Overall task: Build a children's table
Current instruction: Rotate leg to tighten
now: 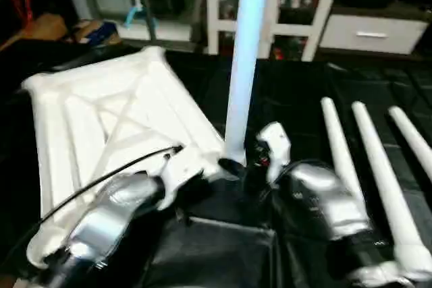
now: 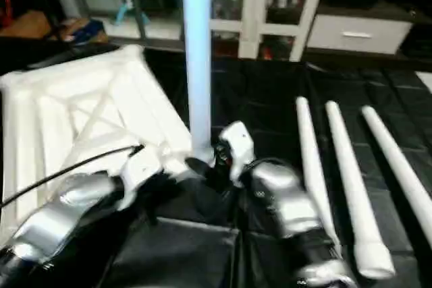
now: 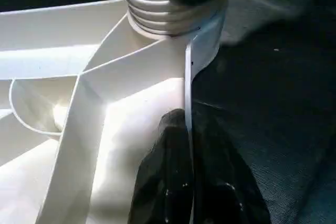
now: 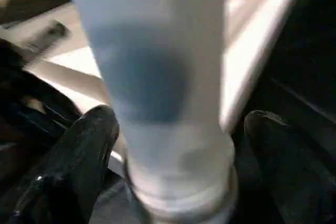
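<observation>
You see soft motion blur across both head views. The white plastic ribbed tabletop [image 1: 101,119] glares brightly against the dim black mat [image 1: 297,92]. In the right wrist view, the upright white tapered leg [image 4: 157,77] is out of focus and carries a bluish shadow patch.

I read this as a furnished room, a home or a mock-up of one. Along the far wall I see a white glass-door cabinet [image 1: 283,5] with small items on its shelves, and to its right a white drawer unit [image 1: 374,32]. At far left, cardboard and clutter [image 1: 61,28] sit on the floor. I'm working on dark matting [image 1: 297,92].
</observation>
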`<state>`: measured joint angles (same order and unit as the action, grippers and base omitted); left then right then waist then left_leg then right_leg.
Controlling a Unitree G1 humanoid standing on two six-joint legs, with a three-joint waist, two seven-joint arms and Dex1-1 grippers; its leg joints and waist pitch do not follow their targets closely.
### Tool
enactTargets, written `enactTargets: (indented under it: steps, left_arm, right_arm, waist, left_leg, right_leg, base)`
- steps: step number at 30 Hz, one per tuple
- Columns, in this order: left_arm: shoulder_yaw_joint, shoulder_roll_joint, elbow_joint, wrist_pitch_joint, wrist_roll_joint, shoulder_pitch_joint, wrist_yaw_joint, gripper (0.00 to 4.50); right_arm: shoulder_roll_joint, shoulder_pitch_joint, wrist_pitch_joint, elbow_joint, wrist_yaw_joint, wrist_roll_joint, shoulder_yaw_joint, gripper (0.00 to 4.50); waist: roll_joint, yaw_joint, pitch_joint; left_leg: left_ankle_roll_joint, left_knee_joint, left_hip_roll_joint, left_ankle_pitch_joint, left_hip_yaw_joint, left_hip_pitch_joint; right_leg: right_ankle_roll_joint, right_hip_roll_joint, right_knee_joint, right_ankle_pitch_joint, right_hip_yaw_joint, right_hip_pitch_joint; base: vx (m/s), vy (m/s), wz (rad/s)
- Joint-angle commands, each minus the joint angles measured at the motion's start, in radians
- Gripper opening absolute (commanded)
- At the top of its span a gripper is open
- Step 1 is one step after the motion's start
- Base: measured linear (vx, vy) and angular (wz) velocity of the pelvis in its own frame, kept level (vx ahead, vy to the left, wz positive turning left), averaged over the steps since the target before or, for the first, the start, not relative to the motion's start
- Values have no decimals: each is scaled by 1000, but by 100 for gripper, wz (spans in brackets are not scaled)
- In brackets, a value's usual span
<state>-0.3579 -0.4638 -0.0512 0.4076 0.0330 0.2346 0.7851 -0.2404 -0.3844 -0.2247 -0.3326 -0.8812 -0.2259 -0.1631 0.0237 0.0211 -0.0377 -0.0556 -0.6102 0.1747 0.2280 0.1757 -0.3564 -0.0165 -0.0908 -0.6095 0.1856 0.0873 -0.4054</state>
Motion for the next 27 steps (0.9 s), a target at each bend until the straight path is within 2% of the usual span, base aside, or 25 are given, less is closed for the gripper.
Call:
enactTargets:
  steps: [1,4,8,9,13,17,18,22,23,27]
  left_arm:
    - [-12,-24,-25,-12,-11,-25,22,0]
    - [6,-49,-55,-19,-33,-45,46,0]
    - [10,-61,-60,-27,-36,-52,56,0]
    - [11,-60,-60,-28,-34,-53,58,0]
    - [8,-53,-63,-20,-35,-46,58,0]
    - [3,-53,-64,-18,-42,-43,56,0]
    - [2,-54,-64,-19,-44,-44,57,0]
    - [-2,-53,-65,-18,-43,-45,60,0]
    - [-2,-52,-65,-17,-43,-45,61,0]
    - [-3,-51,-66,-16,-42,-47,62,0]
  right_arm:
    - [-39,10,3,31,-76,-14,-12,411]
    - [-85,19,12,45,-138,-24,-10,411]
    - [-108,23,12,45,-175,-27,-17,411]
    - [-110,23,16,42,-178,-23,-20,411]
    - [-99,19,32,18,-167,-6,-28,411]
    - [-89,19,31,21,-165,-13,-27,385]
    - [-87,20,31,22,-166,-14,-27,367]
    - [-82,20,34,18,-175,-11,-31,350]
    - [-81,20,36,16,-175,-10,-32,325]
    - [-78,21,35,15,-173,-11,-30,307]
  waist:
    - [-5,2,52]
    - [-9,8,51]
    - [-9,10,48]
    - [-8,11,48]
    - [-10,9,50]
    - [-9,11,52]
    - [-9,11,52]
    - [-9,11,52]
    - [-9,11,52]
    - [-10,11,53]
  left_leg:
    - [109,75,57,73,-16,-3]
    - [100,75,56,84,-14,-1]
    - [92,77,55,111,-14,-3]
    - [85,77,56,119,-15,-1]
    - [79,76,56,103,-16,-2]
    - [92,74,55,71,-16,-3]
    - [94,73,54,70,-15,-3]
    - [94,73,55,73,-15,-1]
    - [93,73,55,74,-15,-1]
    - [96,71,54,62,-15,-2]
  right_leg:
    - [-261,-57,57,86,-56,53]
    - [-262,-59,58,107,-57,54]
    - [-248,-60,65,158,-58,54]
    - [-245,-60,66,173,-58,53]
    - [-244,-59,63,153,-58,53]
    - [-255,-59,58,110,-58,56]
    - [-256,-59,58,108,-57,56]
    - [-257,-58,58,115,-57,55]
    - [-257,-58,58,114,-57,56]
    - [-258,-58,56,104,-57,57]
  base:
    - [0,0,0]
    - [0,0,0]
    - [0,0,0]
    - [0,0,0]
    - [0,0,0]
    - [0,0,0]
    - [0,0,0]
    - [0,0,0]
    - [0,0,0]
    - [0,0,0]
